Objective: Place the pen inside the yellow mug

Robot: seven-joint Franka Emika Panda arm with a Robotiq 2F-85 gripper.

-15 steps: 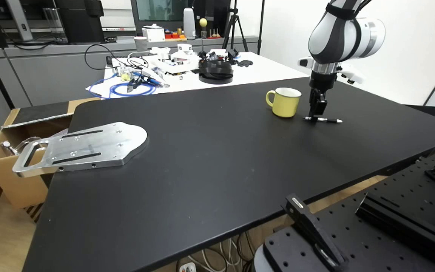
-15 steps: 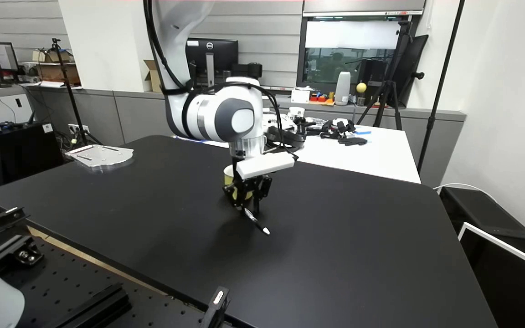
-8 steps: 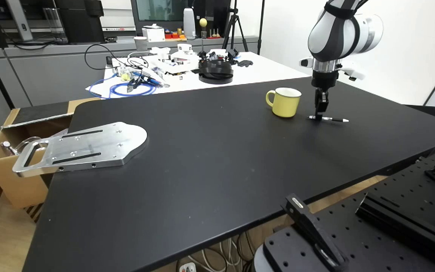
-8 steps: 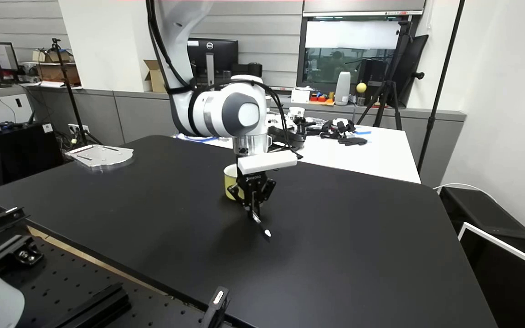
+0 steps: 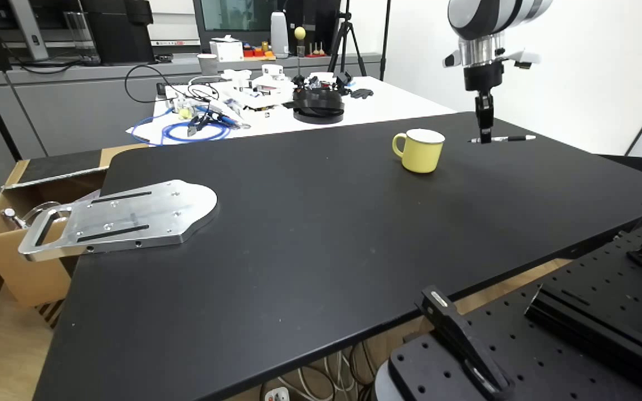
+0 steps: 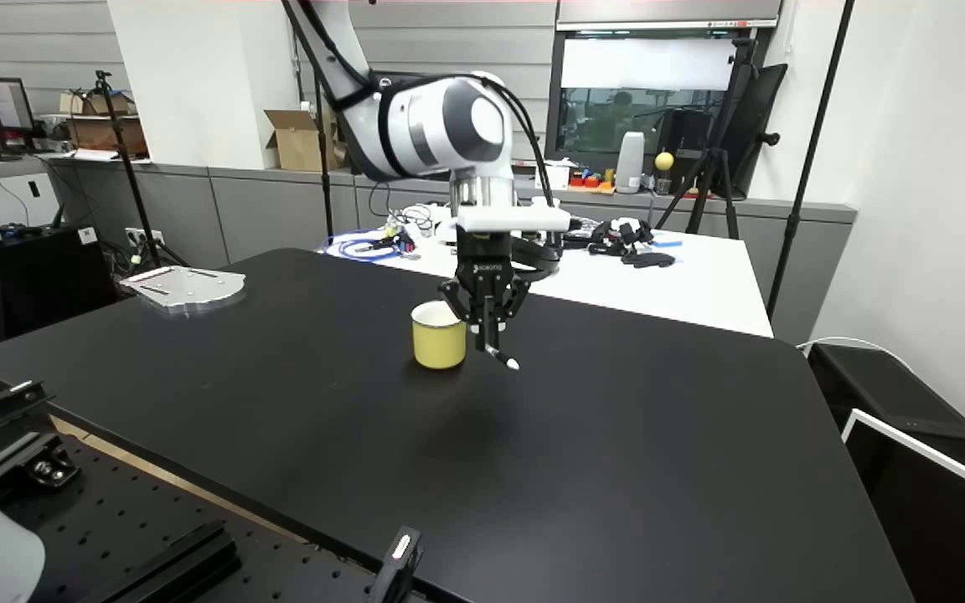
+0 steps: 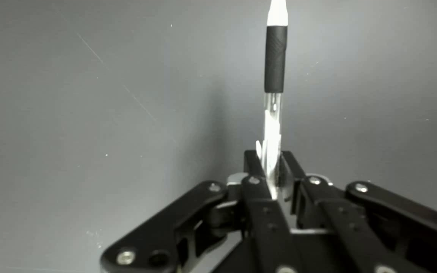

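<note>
The pen (image 7: 275, 58) has a white tip, a black grip and a clear, whitish barrel. My gripper (image 7: 269, 154) is shut on its barrel, with the tip end sticking out away from the wrist. In both exterior views the gripper (image 5: 485, 138) (image 6: 488, 339) points down and holds the pen (image 5: 517, 138) (image 6: 502, 358) roughly level above the black table. The yellow mug (image 5: 422, 152) stands upright on the table, close beside the gripper; it also shows in an exterior view (image 6: 439, 342), just left of the fingers. The mug is out of the wrist view.
A silver metal plate with a handle (image 5: 131, 214) lies at the table's (image 5: 298, 267) far end, overhanging its edge. A white table (image 5: 371, 106) with cables and parts adjoins the back. A black perforated base (image 5: 566, 334) stands along the near side.
The gripper has closed on the pen and risen, lifting the pen off the table. In an exterior view the mug, partly hidden before, now shows almost whole. The mug has not moved.
</note>
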